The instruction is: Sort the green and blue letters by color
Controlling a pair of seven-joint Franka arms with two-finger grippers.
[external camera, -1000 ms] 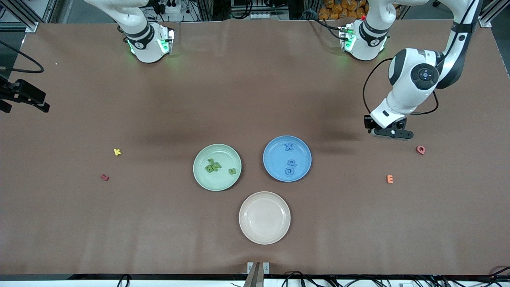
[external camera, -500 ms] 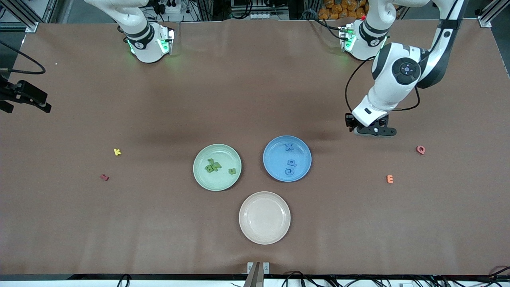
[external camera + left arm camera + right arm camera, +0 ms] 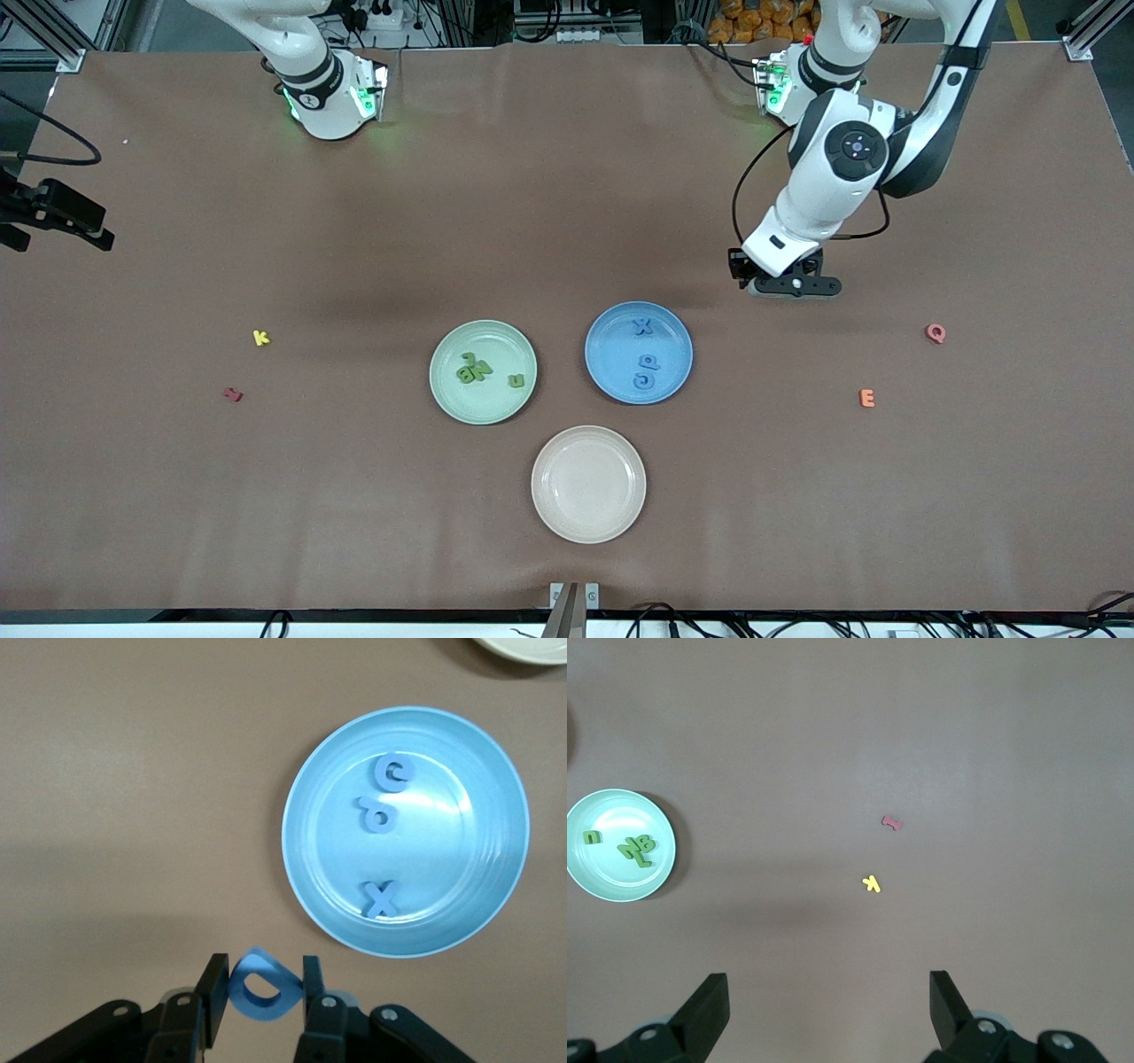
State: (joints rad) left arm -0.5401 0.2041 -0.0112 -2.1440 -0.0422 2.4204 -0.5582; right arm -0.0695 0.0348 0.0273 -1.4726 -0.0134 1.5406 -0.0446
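A brown counter (image 3: 567, 221) is carrying three plates in the middle, with stray letters lying toward either end. Nearest the front camera, the beige plate (image 3: 588, 483) is sitting empty. Farther back, the green plate (image 3: 483, 406) is holding all four green letters (image 3: 475, 369), and beside it, toward the left arm's end, the blue plate (image 3: 620, 354) is holding the X (image 3: 643, 327), P (image 3: 650, 361) and G (image 3: 644, 381). The orange E (image 3: 867, 398) and pink Q (image 3: 935, 332) are lying toward the left arm's end; the yellow K (image 3: 260, 337) and dark red letter (image 3: 232, 394) are lying toward the right arm's end.

The left gripper (image 3: 784, 288) is clenching the blue D (image 3: 261, 997) between its fingers. Over the last second it has been travelling toward the blue plate, and it is now hanging over bare counter near that plate's rim. This looks like the final letter coming in, with only the drop remaining.

The right gripper (image 3: 827, 992) is waiting, jaws spread and empty, over the right arm's end of the counter.
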